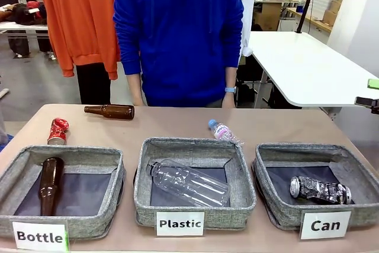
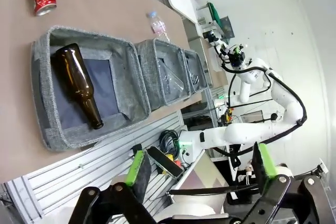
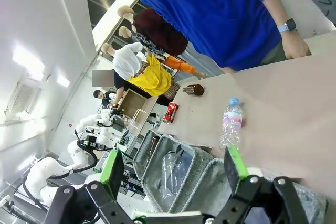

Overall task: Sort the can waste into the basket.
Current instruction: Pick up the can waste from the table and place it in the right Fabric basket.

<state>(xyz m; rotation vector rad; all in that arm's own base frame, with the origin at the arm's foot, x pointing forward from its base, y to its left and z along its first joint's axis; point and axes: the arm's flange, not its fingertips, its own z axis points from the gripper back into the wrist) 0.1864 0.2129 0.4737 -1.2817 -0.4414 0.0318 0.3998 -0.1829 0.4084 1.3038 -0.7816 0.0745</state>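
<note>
Tools: left tool [image 2: 202,182] and right tool [image 3: 176,182] each have jaws spread wide with nothing between them, held back from the table [image 1: 177,125].
Can basket [image 1: 278,152]: near row, robot's right end; silver can [image 1: 320,189], crushed, lies on its side inside.
Plastic basket [image 1: 195,146]: middle of the row; holds a large clear bottle [image 1: 188,182].
Bottle basket [image 1: 71,153]: left end; holds a brown bottle [image 1: 50,185].
Red can [image 1: 57,131]: crushed, on the table just behind the Bottle basket, well apart from the Can basket.
Loose bottles: small plastic bottle [image 1: 222,131] just behind the Plastic basket; second brown bottle [image 1: 109,111] lying farther back.
Person [image 1: 177,34]: standing at the far edge.
Progress: seemingly half done. One can is sorted; the red can remains to be picked up and carried across to the Can basket.
</note>
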